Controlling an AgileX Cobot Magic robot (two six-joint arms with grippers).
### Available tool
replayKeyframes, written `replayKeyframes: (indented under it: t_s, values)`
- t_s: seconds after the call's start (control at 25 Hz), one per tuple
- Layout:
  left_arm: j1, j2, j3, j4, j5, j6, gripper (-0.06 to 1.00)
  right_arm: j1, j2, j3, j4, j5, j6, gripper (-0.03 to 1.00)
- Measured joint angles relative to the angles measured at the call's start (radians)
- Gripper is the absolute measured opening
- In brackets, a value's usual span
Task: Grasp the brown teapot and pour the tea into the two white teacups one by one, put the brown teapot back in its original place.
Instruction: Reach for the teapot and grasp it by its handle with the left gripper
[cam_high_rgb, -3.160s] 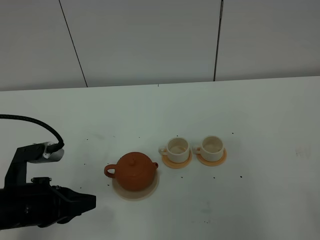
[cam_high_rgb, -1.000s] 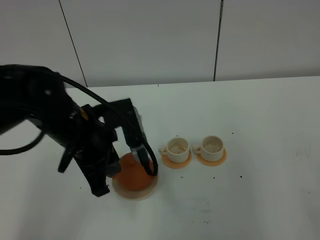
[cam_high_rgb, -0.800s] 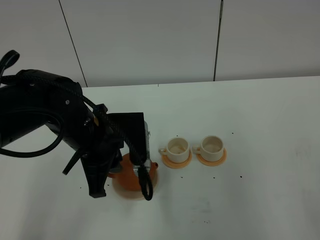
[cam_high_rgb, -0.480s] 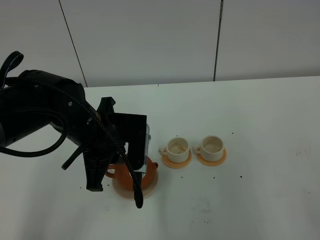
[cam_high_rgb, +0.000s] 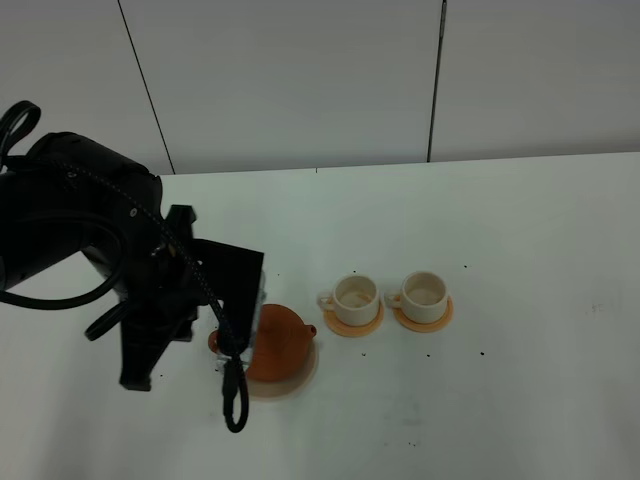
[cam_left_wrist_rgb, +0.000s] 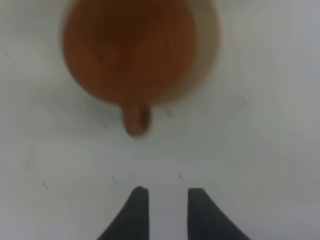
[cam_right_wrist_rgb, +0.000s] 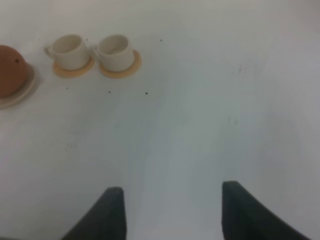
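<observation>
Teapot: reddish-brown clay, one even tone. It blurs to orange-brown in the left wrist view.
Trivet under the teapot: pale beige, plain.
Left cup and right cup: cream-white, plain, slightly darker inside.
Left coaster and right coaster: orange, paler than the teapot.
Table: white, scattered with small dark specks.
Wall: pale grey panels split by thin dark seams.
Left arm: black throughout, with a black cable looping off it.
Left fingers: dark grey to black.
Right fingers: the same dark grey-black.
</observation>
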Motion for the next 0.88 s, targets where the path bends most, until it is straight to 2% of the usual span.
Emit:
replayKeyframes:
  t_s: [0.24, 0.4, 0.6, 0.88]
  values:
    - [0.035, 0.001, 0.0, 0.019, 0.045, -0.185, 0.26, 0.0, 0.0, 0.0, 0.0, 0.0, 0.0, 0.42]
    - [0.035, 0.004, 0.0, 0.014, 0.058, -0.256, 0.28, 0.0, 0.0, 0.0, 0.013, 0.0, 0.0, 0.42]
    - [0.035, 0.063, 0.0, -0.024, 0.024, -0.286, 0.31, 0.0, 0.0, 0.0, 0.043, 0.0, 0.0, 0.42]
    - [0.035, 0.137, -0.006, -0.022, -0.037, -0.291, 0.38, 0.0, 0.0, 0.0, 0.075, 0.0, 0.0, 0.42]
